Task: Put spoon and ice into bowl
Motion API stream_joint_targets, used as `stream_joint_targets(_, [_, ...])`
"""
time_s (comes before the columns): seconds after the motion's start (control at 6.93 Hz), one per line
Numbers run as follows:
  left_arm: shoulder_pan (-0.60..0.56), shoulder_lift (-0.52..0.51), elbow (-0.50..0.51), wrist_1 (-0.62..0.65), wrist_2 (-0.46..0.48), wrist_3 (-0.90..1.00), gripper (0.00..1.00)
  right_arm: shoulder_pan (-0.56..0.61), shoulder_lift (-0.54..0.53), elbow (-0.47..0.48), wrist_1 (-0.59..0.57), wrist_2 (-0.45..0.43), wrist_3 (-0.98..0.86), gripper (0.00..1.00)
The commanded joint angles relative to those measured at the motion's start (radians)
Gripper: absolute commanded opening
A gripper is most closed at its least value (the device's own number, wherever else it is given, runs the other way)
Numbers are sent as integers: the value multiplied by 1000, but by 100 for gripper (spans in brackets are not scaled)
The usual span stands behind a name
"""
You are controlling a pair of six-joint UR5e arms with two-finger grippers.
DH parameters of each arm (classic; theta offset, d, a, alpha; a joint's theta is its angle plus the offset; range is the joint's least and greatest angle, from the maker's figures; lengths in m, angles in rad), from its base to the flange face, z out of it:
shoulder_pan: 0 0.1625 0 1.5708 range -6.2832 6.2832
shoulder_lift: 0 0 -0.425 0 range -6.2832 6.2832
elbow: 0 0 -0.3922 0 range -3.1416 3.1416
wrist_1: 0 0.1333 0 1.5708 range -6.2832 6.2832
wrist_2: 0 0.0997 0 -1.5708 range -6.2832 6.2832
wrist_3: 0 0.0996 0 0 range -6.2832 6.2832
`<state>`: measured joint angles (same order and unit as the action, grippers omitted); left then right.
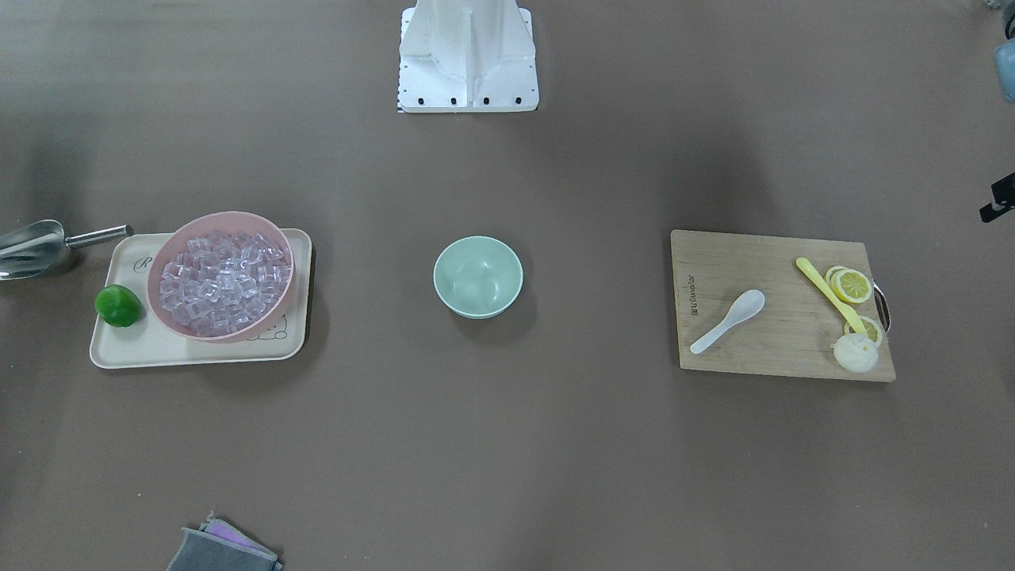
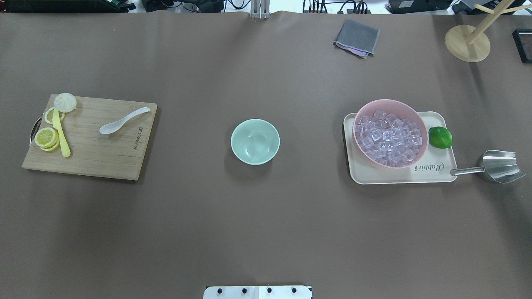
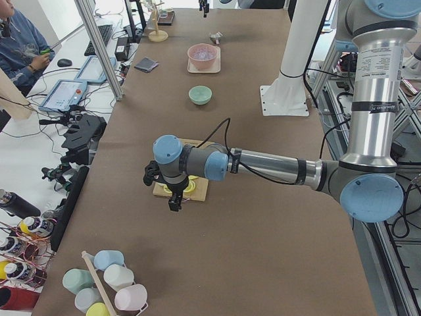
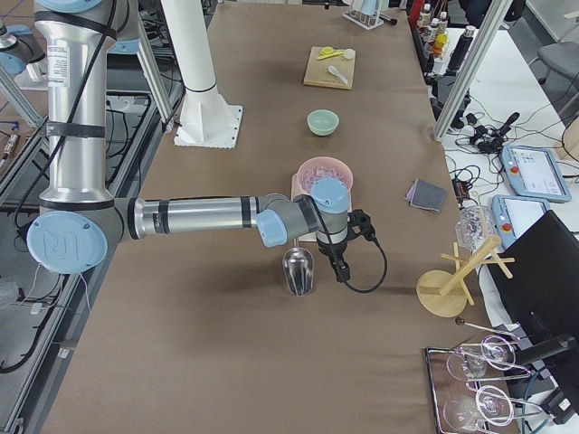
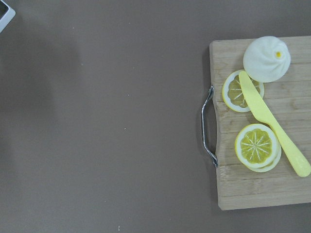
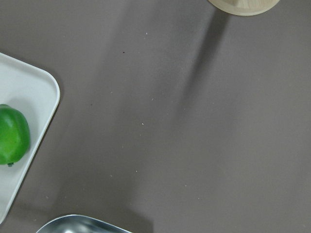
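bowl (image 2: 255, 141) standing alone, yellow knife (image 2: 61, 137) apparently clear of spoon (image 2: 124, 121)

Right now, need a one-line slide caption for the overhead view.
Empty mint-green bowl centre; white spoon on cutting board, left; ice in pink bowl on tray, right.

The left arm (image 3: 276, 168) and right arm (image 4: 194, 215) share one build: brushed silver tubes joined by grey housings, each closed by a round pale blue cap. Directly behind the jaws, the left gripper (image 3: 173, 201) and right gripper (image 4: 342, 264) are black, and a thin black cable (image 4: 384, 260) loops out from the wrist there. Farthest from the jaws, the big shoulder cap (image 4: 61, 242) carries a white logo. The white pedestal (image 1: 468, 55) ends in a square plate edged with dark screws.
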<state>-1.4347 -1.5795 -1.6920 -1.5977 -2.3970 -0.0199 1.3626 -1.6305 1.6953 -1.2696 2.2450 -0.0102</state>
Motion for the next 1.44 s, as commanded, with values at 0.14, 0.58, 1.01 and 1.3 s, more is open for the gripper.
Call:
stream_joint_targets(0.14, [2,-5,-1,-10,2,2,98,25,1,-14,-5,10,1,100])
stream_joint_targets(0.58, [-4,4,12,-16,31,5,98,76,4,-43,-5,39,-1,100])
stream_joint_targets(1.01, [-65,47,25,-8,53,-3,98,96,4,-83,10,30,-11,100])
stream_joint_targets(1.3, [-78,49,31,-4,55,-5,98,95,12,-86,10,31,-4,100])
